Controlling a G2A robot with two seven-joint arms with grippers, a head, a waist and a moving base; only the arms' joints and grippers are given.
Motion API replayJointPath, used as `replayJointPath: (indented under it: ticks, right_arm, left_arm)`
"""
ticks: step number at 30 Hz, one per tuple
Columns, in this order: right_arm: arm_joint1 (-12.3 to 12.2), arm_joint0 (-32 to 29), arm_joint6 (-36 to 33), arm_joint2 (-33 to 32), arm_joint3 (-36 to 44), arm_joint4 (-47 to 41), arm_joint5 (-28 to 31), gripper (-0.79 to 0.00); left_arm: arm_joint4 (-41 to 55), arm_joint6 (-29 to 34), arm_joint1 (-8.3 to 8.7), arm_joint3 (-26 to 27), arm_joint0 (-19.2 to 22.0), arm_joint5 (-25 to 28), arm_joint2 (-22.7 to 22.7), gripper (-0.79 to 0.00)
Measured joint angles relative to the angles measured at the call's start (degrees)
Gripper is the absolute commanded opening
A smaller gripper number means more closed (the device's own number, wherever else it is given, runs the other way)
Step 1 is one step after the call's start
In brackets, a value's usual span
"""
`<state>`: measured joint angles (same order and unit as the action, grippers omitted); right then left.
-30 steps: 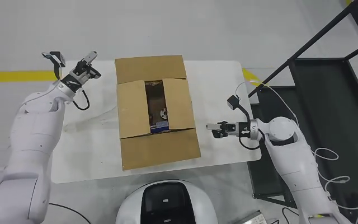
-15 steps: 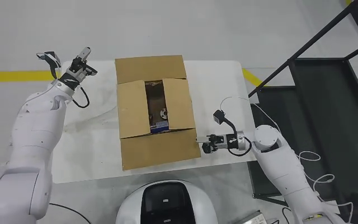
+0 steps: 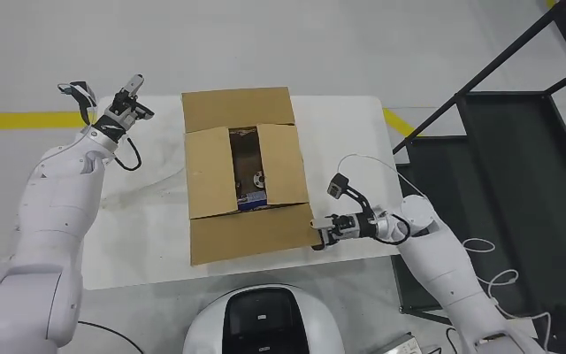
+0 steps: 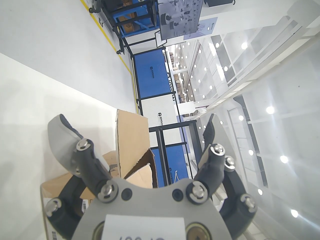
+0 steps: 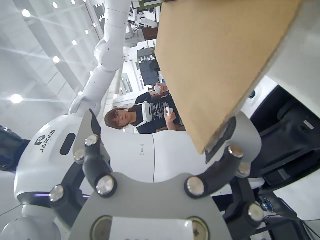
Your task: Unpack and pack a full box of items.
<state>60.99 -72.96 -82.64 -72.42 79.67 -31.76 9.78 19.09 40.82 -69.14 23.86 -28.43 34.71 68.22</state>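
Box (image 3: 243,173) sits mid-bench (image 3: 354,133), with 2 side flaps half-closed and the near flap (image 3: 252,234) splayed toward the robot. Right gripper (image 3: 324,234) is at that flap's right corner. Its fingers (image 5: 92,136) are spread wide with the corner between them, touching 1 finger, not clamped. Left gripper (image 3: 133,93) is well apart at the far-left bench corner, fingers wide and empty. The right arm is nearer.

Matt brown cardboard box (image 3: 247,170), smooth white table (image 3: 141,239), brushed-metal claw (image 5: 160,136) plate

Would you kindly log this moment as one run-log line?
box: partly open | left gripper: open, away from box | right gripper: open, at near flap corner
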Motion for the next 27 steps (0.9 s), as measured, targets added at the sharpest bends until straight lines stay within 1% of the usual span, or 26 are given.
replayJointPath:
  ticks: [3, 5, 12, 17, 22, 27]
  right_arm:
    - [0.36, 0.47, -1.65, -0.11, 0.19, -7.97, -1.35, 0.0]
    - [0.39, 1.3, -1.84, -0.4, 0.28, -11.38, -1.2, 0.0]
    - [0.64, 4.25, 3.29, -0.34, 0.0, -8.1, 1.02, 0.0]
    - [1.23, 8.41, 9.56, 0.49, -3.34, -6.14, 3.77, 0.0]
    - [1.85, 12.06, 13.85, 2.25, -6.73, -3.48, 5.15, 0.0]
    - [2.31, 14.51, 18.51, 4.51, -8.75, 2.36, 5.79, 0.0]
  left_arm:
    - [0.0, 0.0, 0.0, 0.0, 0.0, 0.0, 0.0, 0.0]
    - [0.0, 0.0, 0.0, 0.0, 0.0, 0.0, 0.0, 0.0]
    - [0.0, 0.0, 0.0, 0.0, 0.0, 0.0, 0.0, 0.0]
    - [0.0, 0.0, 0.0, 0.0, 0.0, 0.0, 0.0, 0.0]
    - [0.0, 0.0, 0.0, 0.0, 0.0, 0.0, 0.0, 0.0]
    - [0.0, 0.0, 0.0, 0.0, 0.0, 0.0, 0.0, 0.0]
